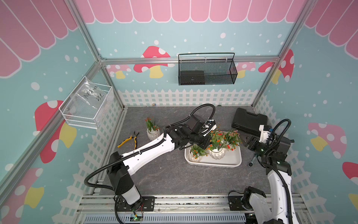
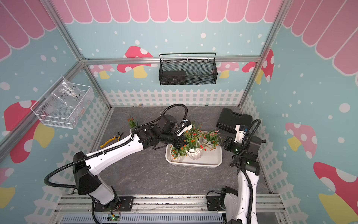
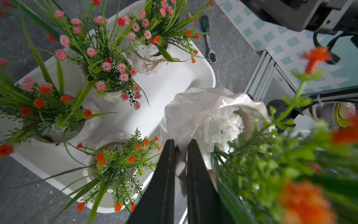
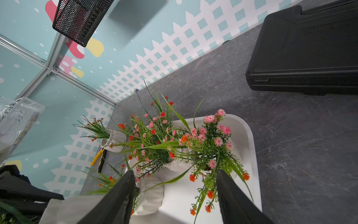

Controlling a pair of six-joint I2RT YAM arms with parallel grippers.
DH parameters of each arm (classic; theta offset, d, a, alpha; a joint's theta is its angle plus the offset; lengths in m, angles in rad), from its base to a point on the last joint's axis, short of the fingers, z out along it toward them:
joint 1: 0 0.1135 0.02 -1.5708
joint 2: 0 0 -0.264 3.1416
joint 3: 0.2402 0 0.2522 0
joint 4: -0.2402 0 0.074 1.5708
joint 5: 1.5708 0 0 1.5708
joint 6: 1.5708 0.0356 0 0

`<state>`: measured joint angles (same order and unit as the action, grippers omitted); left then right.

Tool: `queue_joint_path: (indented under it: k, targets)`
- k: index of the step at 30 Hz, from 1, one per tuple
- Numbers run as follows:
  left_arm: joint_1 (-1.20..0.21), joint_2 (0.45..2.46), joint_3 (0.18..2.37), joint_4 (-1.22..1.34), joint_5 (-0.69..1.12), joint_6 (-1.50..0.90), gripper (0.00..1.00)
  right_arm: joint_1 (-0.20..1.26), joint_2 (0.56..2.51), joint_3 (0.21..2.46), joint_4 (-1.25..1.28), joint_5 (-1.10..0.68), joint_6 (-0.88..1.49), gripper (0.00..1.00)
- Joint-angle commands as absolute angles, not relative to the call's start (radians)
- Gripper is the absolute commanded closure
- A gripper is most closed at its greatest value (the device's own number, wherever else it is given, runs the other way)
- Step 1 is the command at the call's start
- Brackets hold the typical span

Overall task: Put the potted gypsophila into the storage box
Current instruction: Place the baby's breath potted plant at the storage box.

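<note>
White glazed ceramic is what the left gripper [image 3: 181, 153] has pinched: its two dark fingers are pressed together on the rim of the held pot [image 3: 211, 114], a potted gypsophila that hangs tilted at the edge of the storage box [image 3: 210, 77]. In both top views the box lies right of centre on the grey table [image 1: 170, 178]. The held pot shows larger than its neighbours over the box's middle, so I judge it lifted rather than set down. The step in hand looks like delivery of the fifth plant, since four neighbouring pots [image 3: 108, 93] stand inside (two pink-flowered, two orange). The next move calls for righting the tilt, lowering onto the bare floor at the box's lower right, and only then parting the fingers. The long blades could snag on the crowded foliage. After that, one last pot [image 1: 153, 133] waits left of centre, near the yellow pliers [image 1: 128, 140]. The right gripper [image 4: 175, 174] hovers at the box's right edge with its fingers spread and nothing between them but a view of leaves. The held plant has a glossy, faceted white pot packed with white crumbly filler. Grassy green sprigs and small orange blooms blur close to the lens.
</note>
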<state>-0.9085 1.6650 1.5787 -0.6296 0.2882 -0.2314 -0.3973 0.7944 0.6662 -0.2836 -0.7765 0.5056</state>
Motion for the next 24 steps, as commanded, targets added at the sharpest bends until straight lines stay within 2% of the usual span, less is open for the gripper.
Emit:
queue_joint_path:
  k: [1, 24]
  targets:
    - [-0.915, 1.671, 1.617, -0.568, 0.302, -0.238, 1.0, -0.408, 0.787, 0.651, -0.267, -0.805, 0.506, 0.31]
    - [-0.937, 1.906, 1.654, -0.525, 0.121, -0.209, 1.0, -0.409, 0.799, 0.606, -0.199, -0.798, 0.512, 0.32]
